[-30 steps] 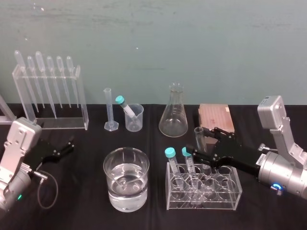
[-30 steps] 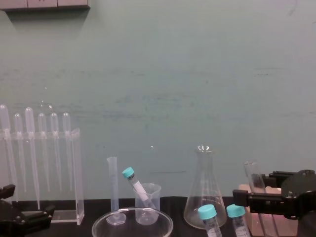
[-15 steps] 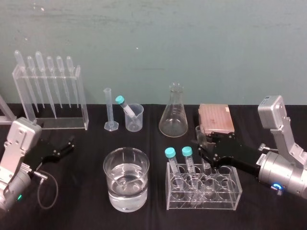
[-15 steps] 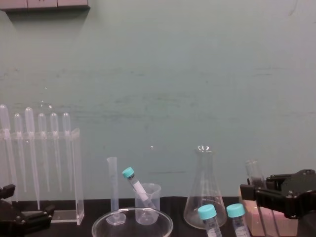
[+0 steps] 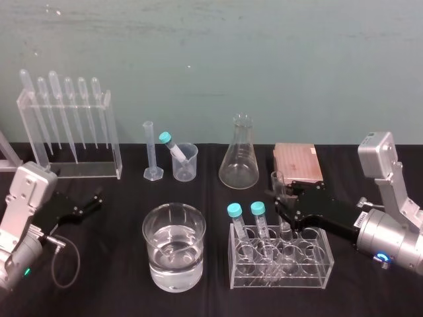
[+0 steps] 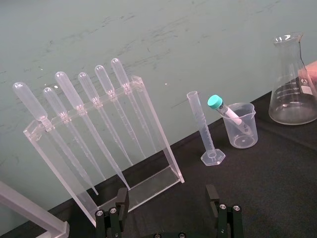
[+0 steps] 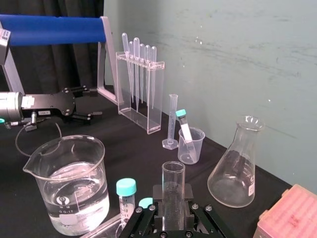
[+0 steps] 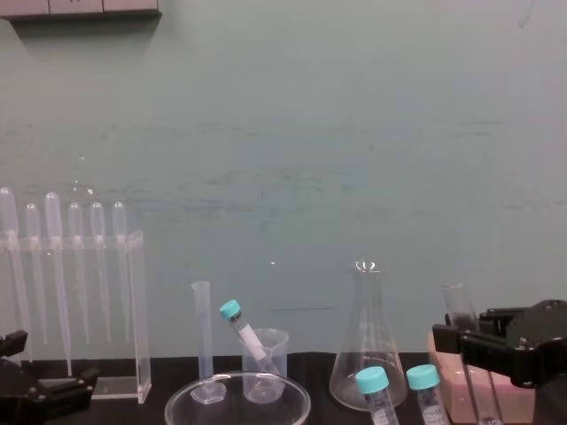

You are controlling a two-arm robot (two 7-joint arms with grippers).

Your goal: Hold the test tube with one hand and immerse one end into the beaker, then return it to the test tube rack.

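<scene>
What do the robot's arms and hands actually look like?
Each arm ends in a boxy silver-grey housing carrying a black two-fingered hand: the left hand and the right hand. A thin black cable loops by the left arm, which has a small green light; the right arm bears a blue ring light.

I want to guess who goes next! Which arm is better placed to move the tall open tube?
Right, most likely. The right gripper is shut on the test tube, not far from the beaker. The left gripper sits open on the far side, by the pipette stand, holding nothing.
</scene>
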